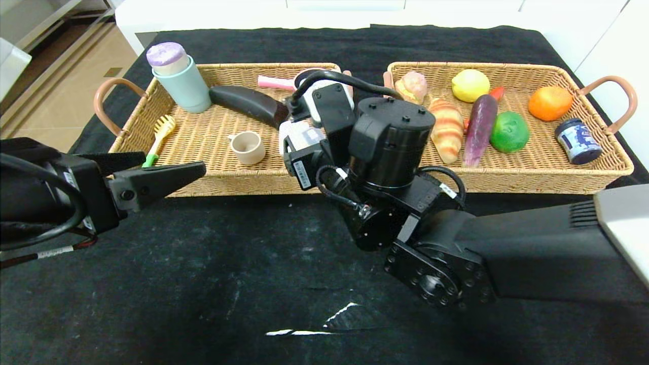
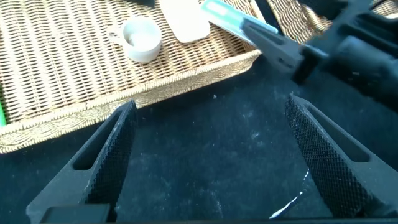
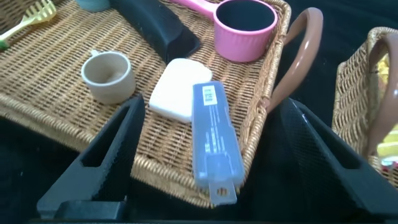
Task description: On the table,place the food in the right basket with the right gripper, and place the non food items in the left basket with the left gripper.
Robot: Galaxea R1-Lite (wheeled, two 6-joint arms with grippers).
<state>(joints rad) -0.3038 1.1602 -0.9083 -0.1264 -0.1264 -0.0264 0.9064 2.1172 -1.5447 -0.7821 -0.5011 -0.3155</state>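
**Blue box in the left basket, under the spread right gripper**

Far left, above the fuzzy black cloth (image 1: 203,279): left gripper (image 1: 200,170), fingers wide apart, holding nothing, just in front of the left basket (image 1: 223,180).

Woven, straw-colored left basket with round brown handles. Inside, from the left: yellow plastic fork (image 1: 162,129), tall green cup (image 1: 180,81) with a purple top, dark curved thing (image 1: 243,104), small beige cup (image 1: 247,147), smooth white block (image 3: 177,87), round pink cup (image 3: 244,28).

Blue box (image 3: 214,146): long, flat and smooth, at the right front corner of the left basket, touching the white block, one end resting on the front rim.

Right gripper (image 3: 210,106) right above it, bumpy black fingers spread, one on each side of the box, not pinching it.

Farther right, the matching right basket (image 1: 507,180): striped croissant (image 1: 447,129), yellow lemon (image 1: 470,84), long purple eggplant (image 1: 480,126), round green lime (image 1: 509,132), orange (image 1: 549,102), small dark jar (image 1: 577,141).
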